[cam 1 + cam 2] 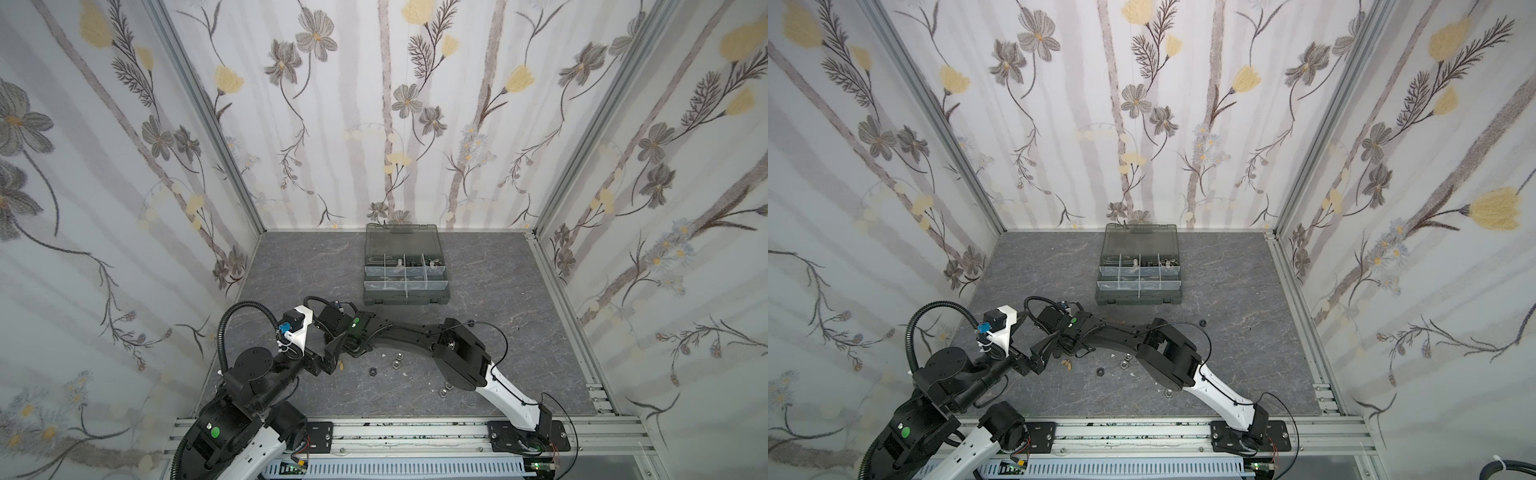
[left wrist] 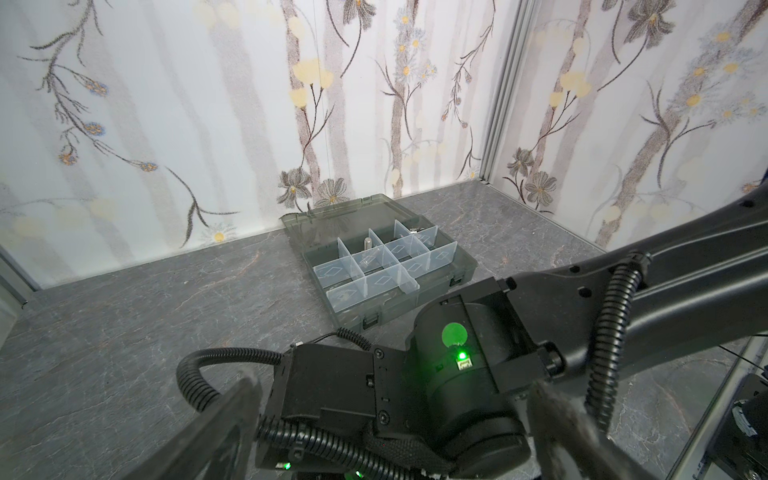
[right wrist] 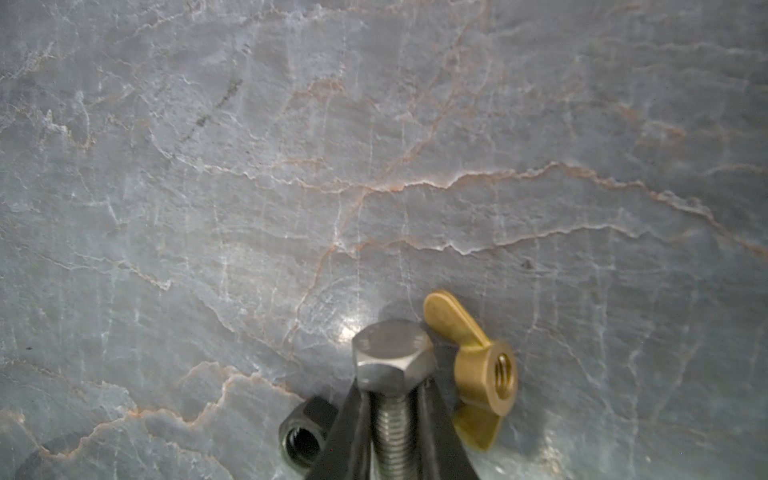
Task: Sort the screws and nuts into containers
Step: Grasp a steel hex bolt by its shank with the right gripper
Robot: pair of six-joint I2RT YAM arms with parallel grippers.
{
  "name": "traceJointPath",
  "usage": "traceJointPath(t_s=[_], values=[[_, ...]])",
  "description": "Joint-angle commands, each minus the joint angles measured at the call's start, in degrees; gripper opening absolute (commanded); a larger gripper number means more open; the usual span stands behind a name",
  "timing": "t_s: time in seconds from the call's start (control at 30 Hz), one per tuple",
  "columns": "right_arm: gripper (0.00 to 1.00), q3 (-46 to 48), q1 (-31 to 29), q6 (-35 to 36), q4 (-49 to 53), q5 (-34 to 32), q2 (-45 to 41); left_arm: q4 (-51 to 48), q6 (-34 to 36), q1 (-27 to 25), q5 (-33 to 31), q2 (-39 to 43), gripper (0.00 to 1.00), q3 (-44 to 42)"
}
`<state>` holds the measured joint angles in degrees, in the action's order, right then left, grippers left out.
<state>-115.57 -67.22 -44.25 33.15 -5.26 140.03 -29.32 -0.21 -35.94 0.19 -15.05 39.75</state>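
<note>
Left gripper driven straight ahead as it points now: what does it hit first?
Most likely the right arm's black wrist section, close ahead of the left gripper; the organiser case lies farther behind it.

An open organiser case (image 1: 1138, 300) sits at the table's (image 1: 1246, 365) twelve o'clock. Loose nuts (image 1: 1124, 365) lie at its six o'clock, near the right arm (image 1: 1167, 353).

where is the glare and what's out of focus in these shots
right wrist view: white glare spot on the tabletop beside the silver hex bolt; left wrist view: near fingers blurred, organiser case sharp; both top views: even light, sharp throughout
</note>
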Motion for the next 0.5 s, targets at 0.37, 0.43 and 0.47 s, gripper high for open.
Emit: traceJointPath(t_s=[0.37,0.43,0.47], values=[[0.00,5.92,0.07,6.50,8.96,-2.73,-3.71,1.72,0.06,0.07,-1.06,-0.39,1.00,0.01],[0.00,6.70,0.37,7.18,8.80,-2.69,-5.23,1.72,-0.03,0.08,-1.23,-0.42,1.00,0.05],[0.00,7.11,0.47,7.48,8.73,-2.94,-6.07,1.72,-0.03,0.06,-1.44,-0.42,1.00,0.02]])
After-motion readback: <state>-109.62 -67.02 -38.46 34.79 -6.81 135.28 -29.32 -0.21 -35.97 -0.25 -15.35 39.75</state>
